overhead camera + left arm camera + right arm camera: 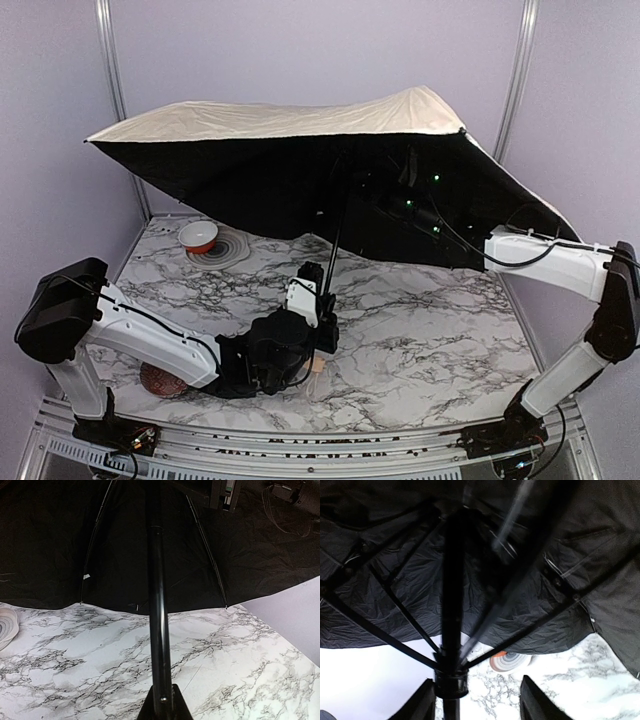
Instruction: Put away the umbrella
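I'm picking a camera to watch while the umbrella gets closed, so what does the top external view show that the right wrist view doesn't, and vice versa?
Only top external: the umbrella's cream outer fabric, the left end effector clamped low on the shaft, and a red patterned ball half hidden under the left arm. Only right wrist: the runner where the ribs meet, between the open fingers of the right end effector. Both: the black underside, the shaft, the red and white bowl and the marble table.
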Action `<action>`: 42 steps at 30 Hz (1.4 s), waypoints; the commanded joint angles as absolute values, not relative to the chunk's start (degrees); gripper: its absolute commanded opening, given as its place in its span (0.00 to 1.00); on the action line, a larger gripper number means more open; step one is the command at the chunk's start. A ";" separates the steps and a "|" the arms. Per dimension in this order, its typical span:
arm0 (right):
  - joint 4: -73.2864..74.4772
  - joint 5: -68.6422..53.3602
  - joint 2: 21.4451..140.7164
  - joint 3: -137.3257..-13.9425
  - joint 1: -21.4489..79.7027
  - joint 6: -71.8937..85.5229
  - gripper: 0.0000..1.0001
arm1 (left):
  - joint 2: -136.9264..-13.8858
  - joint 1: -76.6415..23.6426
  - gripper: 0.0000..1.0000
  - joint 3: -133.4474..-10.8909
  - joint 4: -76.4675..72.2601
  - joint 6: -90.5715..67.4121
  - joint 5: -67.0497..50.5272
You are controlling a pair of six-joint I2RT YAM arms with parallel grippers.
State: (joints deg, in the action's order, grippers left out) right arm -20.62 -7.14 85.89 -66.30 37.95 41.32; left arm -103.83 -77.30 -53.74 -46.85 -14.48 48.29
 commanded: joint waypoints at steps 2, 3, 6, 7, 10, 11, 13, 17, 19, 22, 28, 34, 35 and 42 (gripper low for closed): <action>-22.61 -6.58 87.27 -70.22 37.73 40.04 0.48 | -103.45 -77.61 0.00 -54.40 -49.53 -14.93 48.10; -22.86 -6.56 87.40 -70.17 37.71 40.14 0.47 | -103.51 -77.61 0.00 -54.47 -49.50 -14.87 47.88; -23.41 -7.47 88.08 -70.69 37.62 39.99 0.49 | -103.45 -77.69 0.00 -54.43 -49.35 -14.94 47.81; -23.38 -7.66 88.50 -71.07 37.63 39.80 0.50 | -103.45 -77.70 0.00 -54.36 -49.31 -15.02 47.81; -22.95 -7.65 89.22 -72.15 37.62 39.32 0.45 | -103.36 -77.69 0.00 -54.31 -49.14 -15.12 47.77; -22.80 -7.65 89.41 -72.34 37.56 39.21 0.41 | -103.36 -77.67 0.00 -54.24 -49.13 -15.18 47.78; -22.51 -7.86 89.64 -72.59 37.53 39.20 0.30 | -103.28 -77.69 0.00 -54.31 -49.05 -15.18 47.89; -21.75 -8.84 88.87 -71.20 37.36 38.31 0.07 | -103.04 -77.55 0.00 -53.91 -49.02 -15.58 48.31; -20.19 -10.31 88.38 -71.19 37.55 36.35 0.03 | -102.57 -76.81 0.00 -53.03 -49.12 -16.99 47.74; -14.11 -12.02 88.27 -71.75 39.94 30.46 0.02 | -100.87 -74.73 0.00 -51.29 -50.13 -19.34 45.10; -10.74 -15.55 85.39 -62.68 45.71 25.38 0.02 | -97.48 -73.41 0.00 -50.87 -57.16 -9.83 44.11; -11.01 -14.23 83.44 -57.15 52.06 22.62 0.03 | -95.21 -71.39 0.00 -49.44 -69.34 -5.02 41.68; -10.24 -13.68 83.68 -57.03 52.69 21.90 0.03 | -95.34 -71.07 0.00 -49.63 -70.89 -4.07 41.53; -8.97 -12.21 83.23 -53.70 53.96 20.82 0.04 | -96.62 -70.14 0.00 -52.96 -74.32 -2.44 37.42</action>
